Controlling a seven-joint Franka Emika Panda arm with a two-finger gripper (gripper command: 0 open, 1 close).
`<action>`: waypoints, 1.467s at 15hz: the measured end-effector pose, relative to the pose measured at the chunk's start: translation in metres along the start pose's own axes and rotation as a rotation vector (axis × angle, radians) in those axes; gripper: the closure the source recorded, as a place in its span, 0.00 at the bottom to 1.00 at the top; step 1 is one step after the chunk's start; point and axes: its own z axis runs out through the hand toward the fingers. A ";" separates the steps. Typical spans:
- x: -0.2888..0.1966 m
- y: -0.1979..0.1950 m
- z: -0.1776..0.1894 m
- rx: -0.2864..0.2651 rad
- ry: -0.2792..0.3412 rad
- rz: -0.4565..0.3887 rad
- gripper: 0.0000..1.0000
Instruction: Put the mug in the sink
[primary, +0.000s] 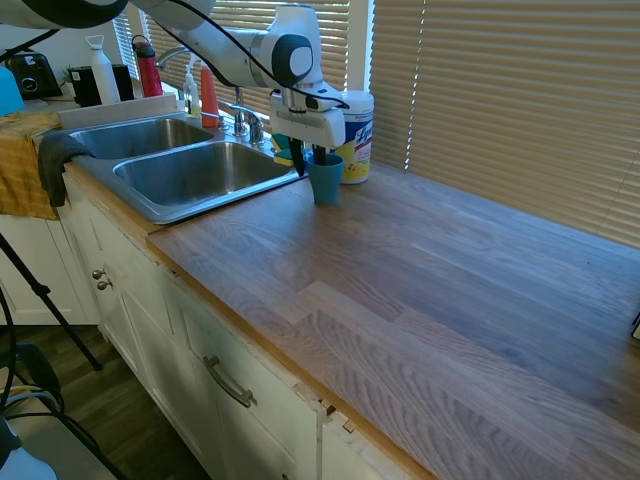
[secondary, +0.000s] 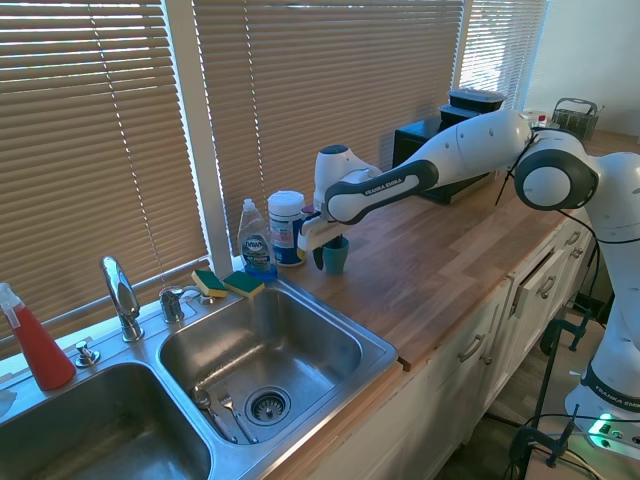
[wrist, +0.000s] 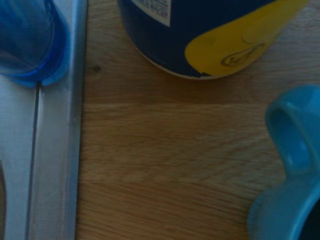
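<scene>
Your end effector (primary: 311, 160) sat low over the teal mug (primary: 326, 180), one dark finger down inside the cup and the other outside its wall. You could not tell whether the fingers were pressing the rim or merely straddling it. The mug stood upright on the wooden table (primary: 420, 270), just beside the right-hand basin of the steel sink (primary: 200, 172), not in it. Directly behind the mug stood the white wipes canister (primary: 356, 135) with its yellow label. In the second exterior view, a clear dish soap bottle (secondary: 255, 240) stood at the sink's back corner, with two yellow-and-green sponges (secondary: 227, 284) lying on the rim beside it. The wrist view caught the mug's handle (wrist: 292, 137), with the canister base near it on the wood.
</scene>
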 end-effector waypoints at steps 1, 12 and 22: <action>0.000 0.000 0.000 0.000 0.000 0.002 1.00; 0.007 0.002 -0.007 0.019 0.016 0.017 1.00; -0.152 -0.054 -0.078 0.119 0.040 -0.171 1.00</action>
